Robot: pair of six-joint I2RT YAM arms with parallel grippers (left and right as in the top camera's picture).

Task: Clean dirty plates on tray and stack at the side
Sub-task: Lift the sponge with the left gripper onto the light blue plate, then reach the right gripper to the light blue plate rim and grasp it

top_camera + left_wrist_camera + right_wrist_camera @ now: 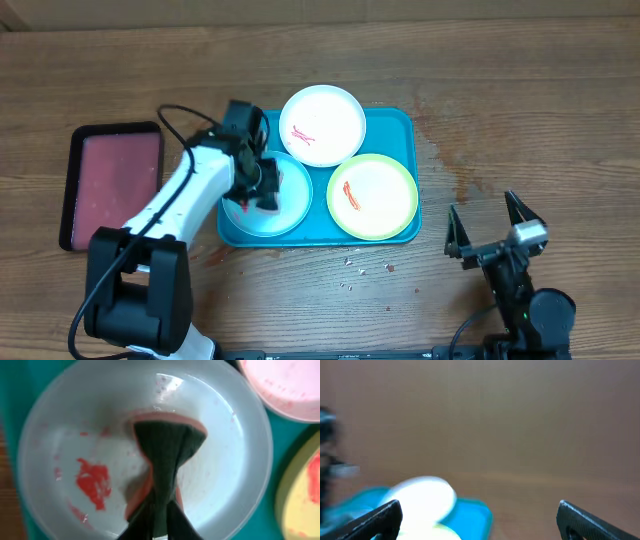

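From above, a blue tray (395,125) sits in the middle of the bench (530,80). Three plates lie on it. A white plate (322,125) is at the back, a green plate (372,196) is at the right, and a pale plate (295,200) is at the left. The white and green plates each have a red mark. The left hand (265,190) is down on the pale plate. The right hand (490,235) is moving well apart, off to the right of the tray, so the left arm is much nearer to the plates. A dark tray (69,190) with a pink mat lies to the left. Some crumbs (365,270) lie in front of the blue tray.

From the left wrist, the left hand is closed tight on a sponge (167,445). The sponge is pressed onto the pale plate. Its long side points away from the hand, toward the middle of the plate. A red mess (92,482) sits just beside the sponge, on the left in this view. I think the next wipe needs to go that way. No plate looks clean yet, and none is stacked at the side.

From the right wrist, the right hand is wide open and holds nothing. The picture is blurry. The white plate and a corner of the blue tray show low on the left.
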